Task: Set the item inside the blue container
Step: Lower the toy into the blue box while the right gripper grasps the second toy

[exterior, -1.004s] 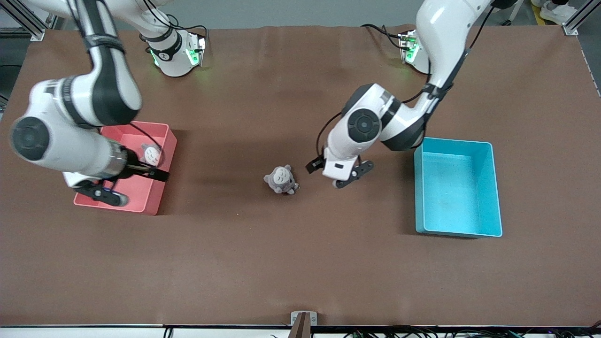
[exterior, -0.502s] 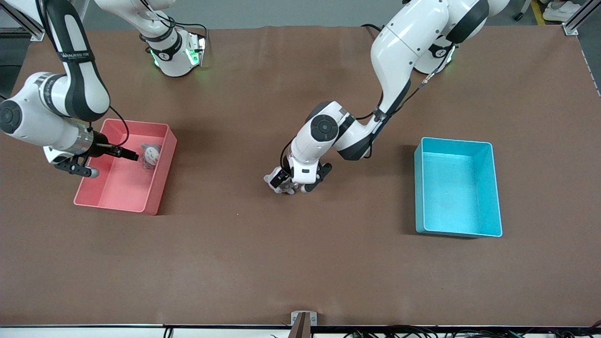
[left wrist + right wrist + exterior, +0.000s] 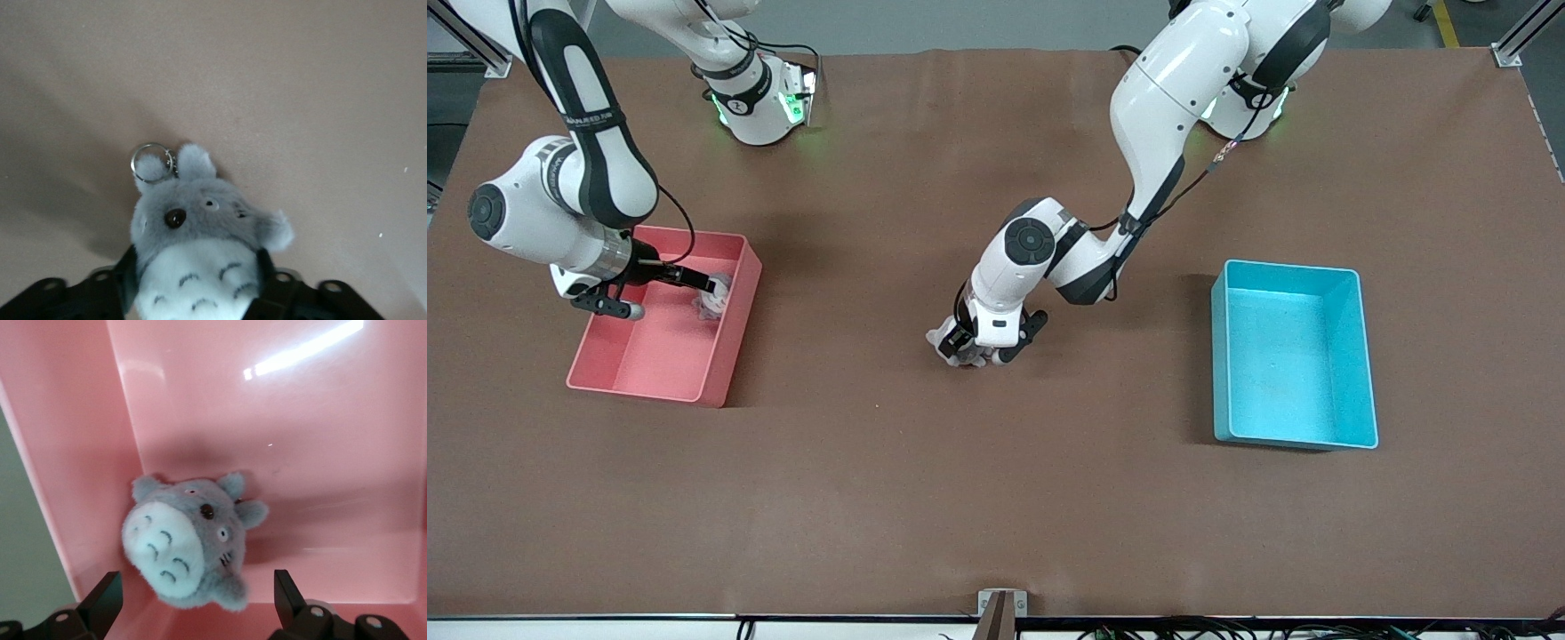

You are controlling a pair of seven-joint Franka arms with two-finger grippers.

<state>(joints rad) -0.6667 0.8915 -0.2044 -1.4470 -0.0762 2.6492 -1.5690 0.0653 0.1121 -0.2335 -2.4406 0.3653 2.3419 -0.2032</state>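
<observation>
Front view, clock read from the middle of the table, near things first

The blue container stands at abt 3 o'clock, toward the left arm's end of the table. Its long side runs from the camera toward the robots. Nothing lies in it.

A bit farther from the camera, close to the table middle at abt 12 o'clock, the left gripper is down at the table surface, well apart from the container. In the left wrist view its two dark fingers press on both flanks of the grey plush toy, so the claw is pinching the toy. The toy has a pale belly w/ small dark marks. A metal key ring hangs at one ear. The toy is on the brown surface, not in the container.

At abt 9 o'clock, toward the right arm's end, is the pink bin. The right gripper reaches into it. Its fingers are spread wide, one on each side of a second grey plush, w/o touching it. This plush lies on the bin floor, close to a wall
</observation>
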